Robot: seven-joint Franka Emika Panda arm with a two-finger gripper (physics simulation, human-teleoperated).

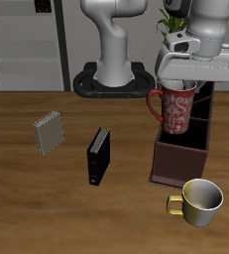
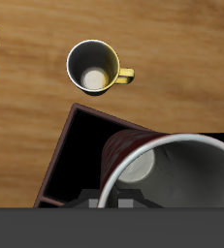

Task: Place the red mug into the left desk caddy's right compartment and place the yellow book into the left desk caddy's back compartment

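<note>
While the gripper (image 1: 181, 87) is hanging over the caddy (image 1: 180, 159), the red mug (image 1: 175, 111) is riding under it in the air, upright, just above the squarish end section nearest the table's front edge, so I'm guessing the drop into the right compartment (image 1: 177, 162) is what's happening now. The fingers themselves are mostly hidden behind the mug rim in the exterior view, but judging by how the mug is dangling there, they're pinching its rim wall, 1 finger inside and 1 outside probably. In the wrist view the red mug (image 2: 152, 165) is filling the lower right of the frame with its pale inside showing, and the dark caddy (image 2: 65, 160) opening is sitting right below it. Handling-wise, I'm thinking it's a stiff, glazed ceramic kind of thing, a bit slick, moderately heavy, so a rim grip is fine but it could swing or slip if jerked. The compartment is looking only just wide enough, so the handle could be catching on the wall or partition. Around it: the yellow mug (image 1: 200, 201) is sitting near the caddy's front end, close but not touching, the black book (image 1: 98, 156) is standing well apart, and the yellow book (image 1: 49, 132) is standing farther off on the table (image 1: 47, 213), still waiting for its turn. It's thin and light, so I'm expecting an edge pinch there.
</note>
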